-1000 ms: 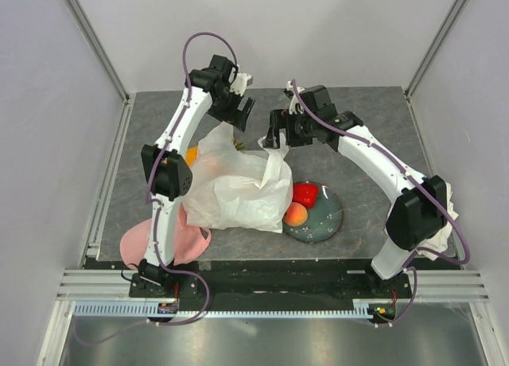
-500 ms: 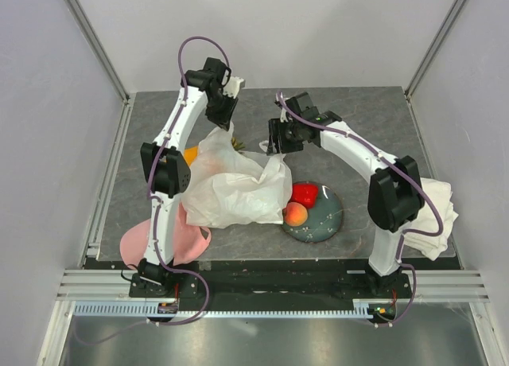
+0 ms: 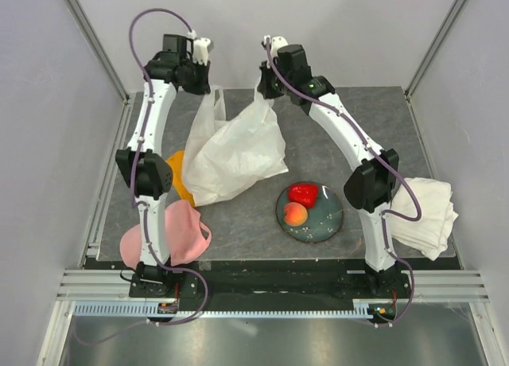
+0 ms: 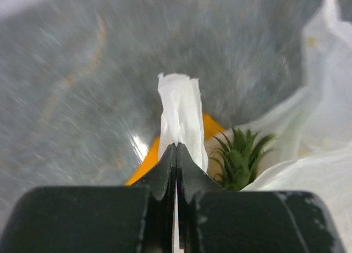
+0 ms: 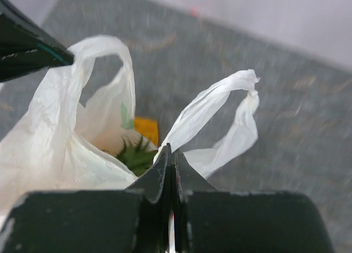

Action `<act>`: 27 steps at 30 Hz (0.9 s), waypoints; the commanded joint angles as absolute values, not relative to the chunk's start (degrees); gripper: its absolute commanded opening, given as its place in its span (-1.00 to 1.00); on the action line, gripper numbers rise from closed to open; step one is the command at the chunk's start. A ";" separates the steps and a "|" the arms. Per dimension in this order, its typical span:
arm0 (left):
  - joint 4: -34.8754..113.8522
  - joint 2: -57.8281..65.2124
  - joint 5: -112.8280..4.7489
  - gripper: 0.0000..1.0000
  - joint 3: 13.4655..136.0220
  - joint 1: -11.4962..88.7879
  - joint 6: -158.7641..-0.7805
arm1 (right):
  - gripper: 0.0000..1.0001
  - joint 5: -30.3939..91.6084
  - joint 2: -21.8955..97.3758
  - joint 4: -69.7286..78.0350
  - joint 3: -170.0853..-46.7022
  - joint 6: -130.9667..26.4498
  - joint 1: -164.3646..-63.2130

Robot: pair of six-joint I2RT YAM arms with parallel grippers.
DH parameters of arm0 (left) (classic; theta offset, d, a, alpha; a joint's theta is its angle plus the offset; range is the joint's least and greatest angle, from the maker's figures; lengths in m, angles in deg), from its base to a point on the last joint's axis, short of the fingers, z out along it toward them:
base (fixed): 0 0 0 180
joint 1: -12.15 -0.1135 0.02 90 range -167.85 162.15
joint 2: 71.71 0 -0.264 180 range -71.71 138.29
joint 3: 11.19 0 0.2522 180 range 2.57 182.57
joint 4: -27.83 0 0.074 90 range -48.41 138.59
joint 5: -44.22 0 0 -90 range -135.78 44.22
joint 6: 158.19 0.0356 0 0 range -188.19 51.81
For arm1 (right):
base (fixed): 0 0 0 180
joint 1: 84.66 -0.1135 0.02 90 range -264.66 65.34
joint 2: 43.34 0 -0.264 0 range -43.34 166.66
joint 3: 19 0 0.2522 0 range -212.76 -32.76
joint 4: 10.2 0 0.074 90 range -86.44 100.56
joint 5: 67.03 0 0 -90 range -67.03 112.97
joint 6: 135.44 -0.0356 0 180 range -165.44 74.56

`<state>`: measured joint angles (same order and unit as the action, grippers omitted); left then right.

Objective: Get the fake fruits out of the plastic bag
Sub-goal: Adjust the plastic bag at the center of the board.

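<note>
Overhead view: both arms reach to upper middle of frame, each holding one loop handle of the large, thin, translucent white plastic bag [image 3: 235, 147]. The left gripper [image 3: 205, 75] and right gripper [image 3: 265, 86] are both pinched tight on film, handles held up and apart, prob. to spread the mouth so the contents can be reached or tipped out. The bag's lower part sags onto the grey stone-look table [image 3: 374, 119]. A glossy red pepper [image 3: 303, 193] and peach [image 3: 296, 214] sit on the round dark plate [image 3: 334, 221] at lower right, well apart from the bag, so approx. half done by my guess. A crumpled pink cloth [image 3: 171, 235] lies at lower left and a folded white towel [image 3: 429, 211] at right edge; neither blocks anything. An orange patch [image 3: 176, 175] at the bag's left side could be cloth or fruit, can't tell. Left wrist view: jaws fully closed on a white handle strip, with a spiky green pineapple crown [image 4: 239, 159] at lower right inside the bag. Right wrist view: jaws closed on the other handle, the crown left of centre. Loose film around the crown is the main obstacle.
</note>
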<state>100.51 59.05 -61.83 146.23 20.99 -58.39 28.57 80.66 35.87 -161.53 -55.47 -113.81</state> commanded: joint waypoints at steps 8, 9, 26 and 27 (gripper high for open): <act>76.22 36.06 -77.67 -0.97 141.12 21.29 -63.01 | -1.00 26.74 73.31 26.76 -161.31 -43.27 -113.75; 76.22 33.43 -78.47 -0.97 137.87 21.29 -62.75 | -1.00 27.35 71.81 26.85 -158.30 -42.64 -113.75; 78.24 -3.77 -73.29 -0.66 68.32 21.46 -62.04 | 0.02 42.99 52.82 37.66 -124.51 -47.03 -114.90; 78.50 -4.82 -73.81 -0.55 69.10 21.46 -62.21 | 0.02 45.35 52.20 38.09 -125.74 -46.68 -114.90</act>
